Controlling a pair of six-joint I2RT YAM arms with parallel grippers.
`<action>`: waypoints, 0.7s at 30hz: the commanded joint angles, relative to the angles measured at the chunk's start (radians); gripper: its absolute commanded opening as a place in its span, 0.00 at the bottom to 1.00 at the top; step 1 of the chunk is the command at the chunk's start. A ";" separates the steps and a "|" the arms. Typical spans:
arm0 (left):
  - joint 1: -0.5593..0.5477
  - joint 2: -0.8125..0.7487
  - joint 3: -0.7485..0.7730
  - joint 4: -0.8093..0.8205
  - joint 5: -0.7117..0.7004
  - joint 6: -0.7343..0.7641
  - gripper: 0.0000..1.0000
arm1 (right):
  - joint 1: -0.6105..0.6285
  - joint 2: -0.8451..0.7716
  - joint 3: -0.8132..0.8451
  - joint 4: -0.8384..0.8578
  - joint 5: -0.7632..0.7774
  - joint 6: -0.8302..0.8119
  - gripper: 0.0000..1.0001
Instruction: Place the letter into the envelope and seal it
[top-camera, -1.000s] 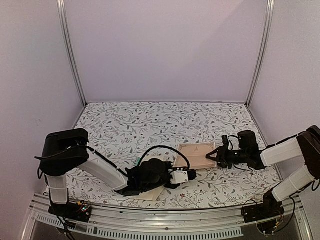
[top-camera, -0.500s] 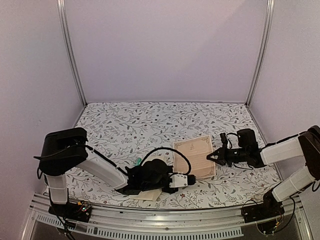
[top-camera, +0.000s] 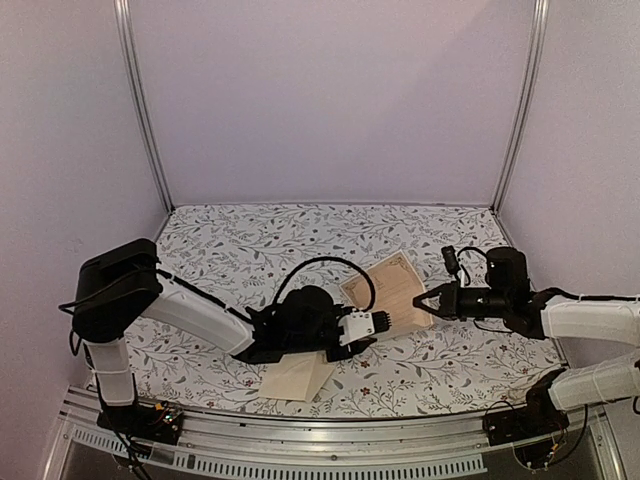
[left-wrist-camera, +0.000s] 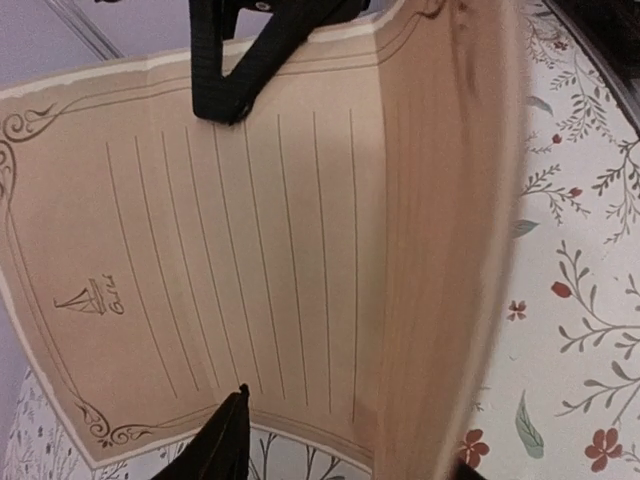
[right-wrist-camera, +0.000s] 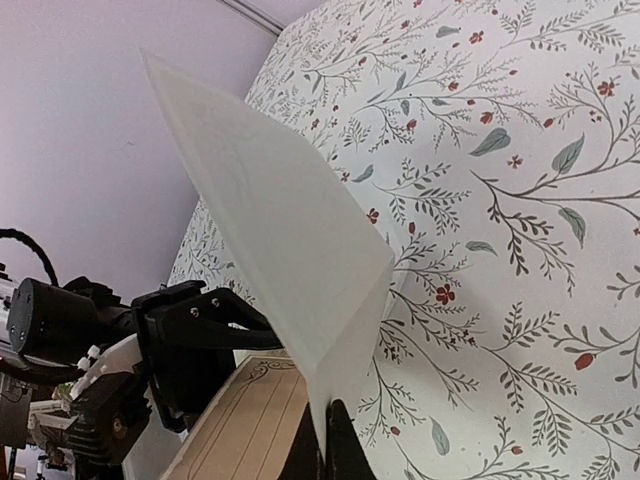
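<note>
Envelope (top-camera: 293, 379) lies bent on the table (top-camera: 250, 240) at the near edge, just in front of the left arm. No tool is touching it. Can't tell if its flap is open.

Left tool (top-camera: 380, 320) is at the near edge of the letter (top-camera: 392, 290). In the left wrist view its 2 fingers stand apart with the curled side of the sheet between them, so I read it as spread, not clamping.

Letter is off the table, tilted and bowed, hanging between the 2 tools and well apart from the envelope.

Right tool (top-camera: 428, 300) is pinched on the letter's far-right edge and looks to be carrying it.

Progress: early. Letter is lifted but not folded flat and not inserted. Insertion and sealing are both left.

Writing: dark scroll border (left-wrist-camera: 20, 130), ruled lines and a small sailboat emblem (left-wrist-camera: 82, 298) with 1 short script word beside it, too small to read. No mark readable on the envelope.
</note>
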 joint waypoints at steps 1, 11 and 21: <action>0.039 -0.029 0.004 0.002 0.042 -0.089 0.48 | 0.010 -0.084 0.050 -0.064 0.009 -0.053 0.00; 0.136 -0.108 -0.014 0.014 0.132 -0.269 0.88 | 0.015 -0.231 0.082 -0.074 -0.020 -0.068 0.00; 0.243 -0.200 -0.098 0.113 0.298 -0.427 1.00 | 0.017 -0.307 0.111 -0.023 -0.104 -0.041 0.00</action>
